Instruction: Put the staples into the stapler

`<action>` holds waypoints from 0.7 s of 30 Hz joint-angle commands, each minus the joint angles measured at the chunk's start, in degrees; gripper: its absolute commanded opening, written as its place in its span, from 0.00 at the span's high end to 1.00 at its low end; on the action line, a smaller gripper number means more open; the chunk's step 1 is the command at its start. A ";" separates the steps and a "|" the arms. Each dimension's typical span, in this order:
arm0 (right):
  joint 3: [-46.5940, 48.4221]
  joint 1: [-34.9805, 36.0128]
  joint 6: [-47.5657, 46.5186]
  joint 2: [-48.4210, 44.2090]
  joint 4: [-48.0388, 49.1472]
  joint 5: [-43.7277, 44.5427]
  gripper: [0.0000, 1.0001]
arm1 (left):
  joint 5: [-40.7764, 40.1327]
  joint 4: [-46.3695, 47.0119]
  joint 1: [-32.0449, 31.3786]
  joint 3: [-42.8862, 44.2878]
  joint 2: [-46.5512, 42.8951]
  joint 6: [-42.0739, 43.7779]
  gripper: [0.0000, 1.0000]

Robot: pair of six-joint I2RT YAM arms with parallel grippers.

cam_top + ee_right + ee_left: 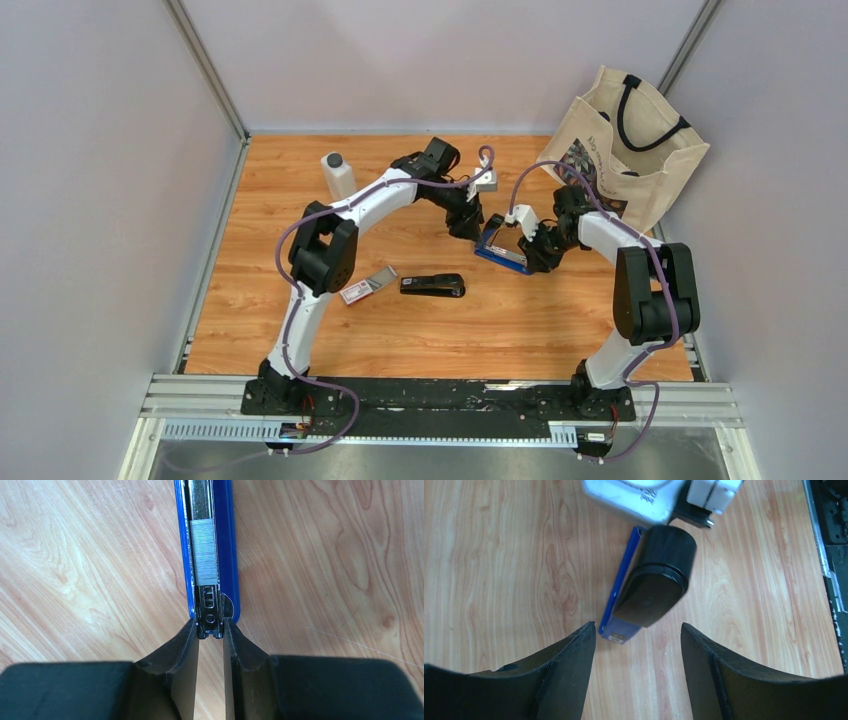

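Right gripper [210,630] is pinching shut on the front of the metal channel [200,505] of the blue stapler [231,555], where a strip of staples [204,552] is lying, so the left gripper [638,630], hanging open-jawed, should be pressing the raised black lid [656,575] down squarely without jolting that strip.

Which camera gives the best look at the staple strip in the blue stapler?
Right wrist: the staple strip lies close-up in the stapler's open channel. Left wrist shows only the stapler's black top and blue edge; top external shows the stapler tiny, no strip discernible.
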 commanded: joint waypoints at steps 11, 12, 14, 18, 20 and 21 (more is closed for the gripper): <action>-0.25 -0.31 -1.90 -2.43 -1.41 -2.33 0.78 | 4.84 -2.12 -3.15 12.36 6.17 1.22 0.46; -0.25 -0.40 -1.72 -2.42 -1.14 -2.42 0.77 | 4.76 -2.47 -3.23 12.44 6.25 1.22 0.51; 0.18 -0.58 -0.85 -2.07 -0.88 -2.59 0.77 | 4.84 -3.52 -3.32 12.53 5.99 2.45 0.57; 1.41 -1.02 0.74 -0.67 -1.49 -2.86 0.76 | 4.41 -3.96 -3.32 11.22 5.21 2.71 0.61; 1.86 -1.37 1.61 -0.32 -1.67 -2.94 0.75 | 3.79 -3.53 -3.41 9.99 4.50 2.71 0.62; 2.03 -1.54 1.79 -0.23 -1.76 -3.03 0.74 | 3.53 -3.44 -3.41 9.46 4.15 2.71 0.62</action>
